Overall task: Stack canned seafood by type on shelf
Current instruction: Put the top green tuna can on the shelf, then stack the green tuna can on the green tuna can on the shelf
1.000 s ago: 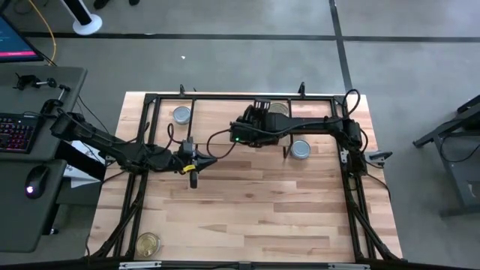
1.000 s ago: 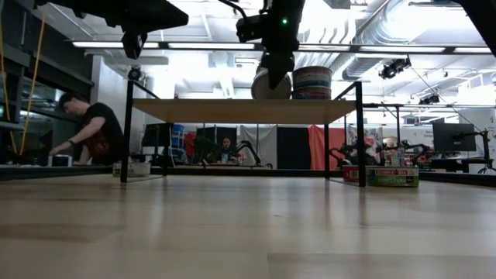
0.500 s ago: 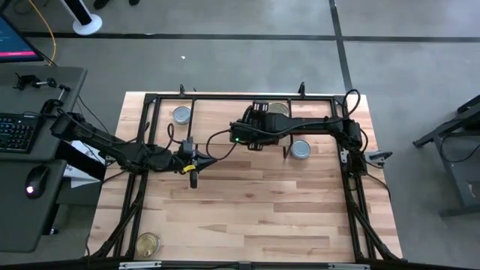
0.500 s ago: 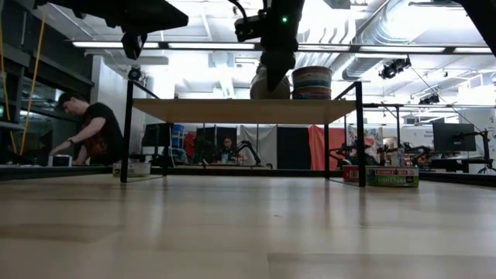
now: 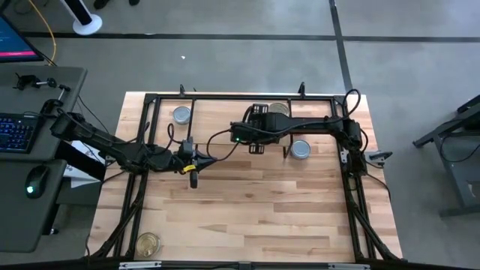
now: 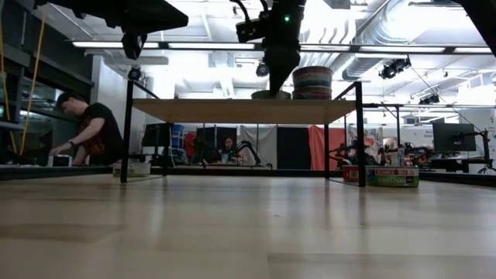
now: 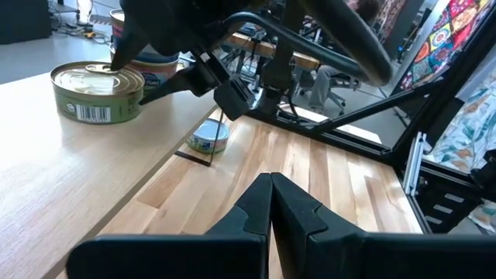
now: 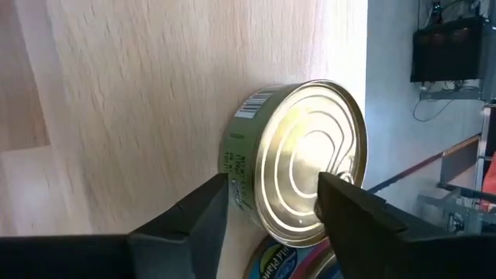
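Lowered gold tin on shelf, three others

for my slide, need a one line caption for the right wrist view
Right gripper open around a gold-topped tin resting on the shelf, beside a stack of tins.

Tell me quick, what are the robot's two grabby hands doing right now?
Left gripper: shut, holding nothing, hovering over the light wood table.
Right gripper: open, fingers either side of the round gold-topped tin on the shelf.

shelf bearing tins, table
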`<state>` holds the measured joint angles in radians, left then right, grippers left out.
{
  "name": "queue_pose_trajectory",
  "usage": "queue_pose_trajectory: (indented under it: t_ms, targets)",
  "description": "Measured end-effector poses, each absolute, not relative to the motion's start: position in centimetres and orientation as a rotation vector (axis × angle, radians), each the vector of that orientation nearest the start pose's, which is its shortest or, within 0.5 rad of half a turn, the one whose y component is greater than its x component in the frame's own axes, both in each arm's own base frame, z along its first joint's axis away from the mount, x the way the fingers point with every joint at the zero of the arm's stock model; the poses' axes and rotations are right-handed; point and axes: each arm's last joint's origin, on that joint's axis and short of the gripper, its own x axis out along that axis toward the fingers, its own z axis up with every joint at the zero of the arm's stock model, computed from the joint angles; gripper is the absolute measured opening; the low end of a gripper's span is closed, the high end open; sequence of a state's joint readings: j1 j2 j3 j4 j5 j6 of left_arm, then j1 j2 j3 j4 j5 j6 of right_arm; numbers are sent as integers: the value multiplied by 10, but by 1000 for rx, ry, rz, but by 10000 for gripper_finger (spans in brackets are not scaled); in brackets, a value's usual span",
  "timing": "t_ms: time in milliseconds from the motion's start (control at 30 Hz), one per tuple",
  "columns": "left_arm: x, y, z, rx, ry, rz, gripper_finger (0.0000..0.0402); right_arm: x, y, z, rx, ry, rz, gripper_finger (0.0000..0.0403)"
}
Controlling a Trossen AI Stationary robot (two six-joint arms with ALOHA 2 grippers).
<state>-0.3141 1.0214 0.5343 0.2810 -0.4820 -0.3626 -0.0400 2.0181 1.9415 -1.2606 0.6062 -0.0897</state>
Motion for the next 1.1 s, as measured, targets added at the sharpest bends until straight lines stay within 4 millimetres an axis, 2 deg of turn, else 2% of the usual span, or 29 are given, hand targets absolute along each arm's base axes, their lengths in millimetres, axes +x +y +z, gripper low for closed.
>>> queue_pose_trajectory:
  t_ms: [167, 333, 500, 600, 700, 800, 900, 1000, 1033, 1100]
  targets:
    - [212, -55, 248, -265, 159, 199, 0, 402, -27, 300, -471, 1319, -536, 214]
    - [212, -54, 248, -264, 159, 201, 0, 397, -12, 328, -256, 1232, -551, 214]
    - [213, -48, 248, -271, 154, 216, 0, 381, 17, 353, -91, 1148, -532, 207]
    - [214, -47, 248, -292, 161, 169, 0, 367, 44, 352, -64, 1151, -476, 204]
    - [215, -48, 248, -308, 181, 82, 0, 353, 73, 333, -55, 1200, -416, 197]
    - [213, -56, 246, -349, 242, -85, 0, 340, 99, 302, -22, 1237, -394, 176]
    - [206, -72, 235, -492, 416, -244, 0, 333, 120, 264, 85, 1266, -336, 120]
    - [187, -98, 219, -624, 673, -273, 0, 328, 134, 228, 177, 1285, -263, 33]
    - [178, -107, 214, -651, 748, -271, 0, 326, 138, 216, 208, 1286, -237, 17]
    - [161, -124, 208, -707, 861, -246, 0, 320, 143, 194, 279, 1304, -189, 15]
